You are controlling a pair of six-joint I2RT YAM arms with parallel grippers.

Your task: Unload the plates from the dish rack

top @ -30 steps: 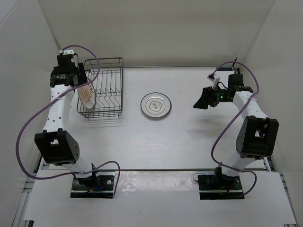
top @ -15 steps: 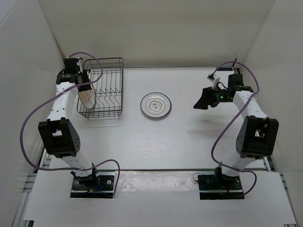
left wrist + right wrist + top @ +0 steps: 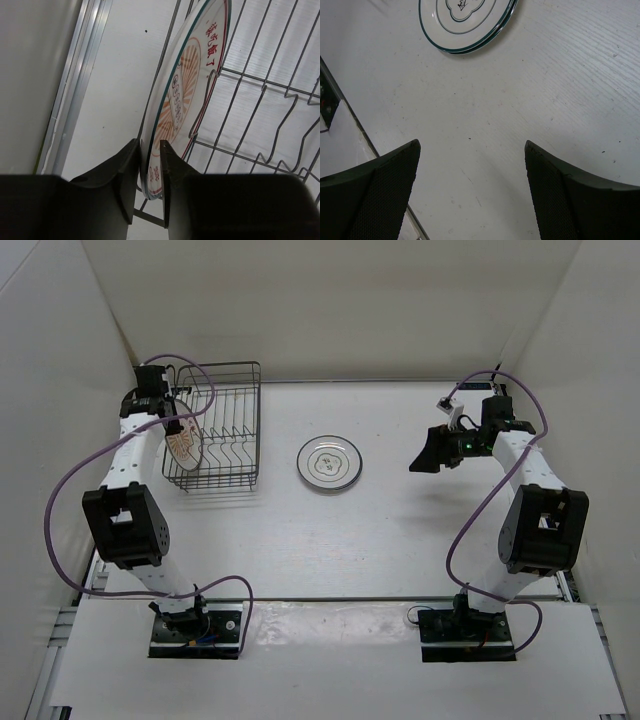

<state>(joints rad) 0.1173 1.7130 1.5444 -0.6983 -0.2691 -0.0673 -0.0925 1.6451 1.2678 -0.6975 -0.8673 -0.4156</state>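
Note:
An orange sunburst plate (image 3: 183, 445) (image 3: 182, 90) stands on edge at the left end of the dark wire dish rack (image 3: 257, 425) (image 3: 260, 100). My left gripper (image 3: 172, 421) (image 3: 150, 150) reaches down from the rack's far left side. Its two fingers are closing on the top rim of this plate, one on each face. A white plate with a dark rim (image 3: 329, 462) (image 3: 485, 25) lies flat on the table to the right of the rack. My right gripper (image 3: 425, 455) (image 3: 472, 145) hovers open to the right of the white plate, holding nothing.
White walls close in the table on the left, back and right. The rack stands close to the left wall. In the rack I see only the sunburst plate. Purple cables loop from both arms; the left one hangs over the rack's far left corner.
The left gripper has come down over the sunburst plate's rim and is still closing on it. The left arm has moved down with barely any sideways shift. The right arm has stayed still.

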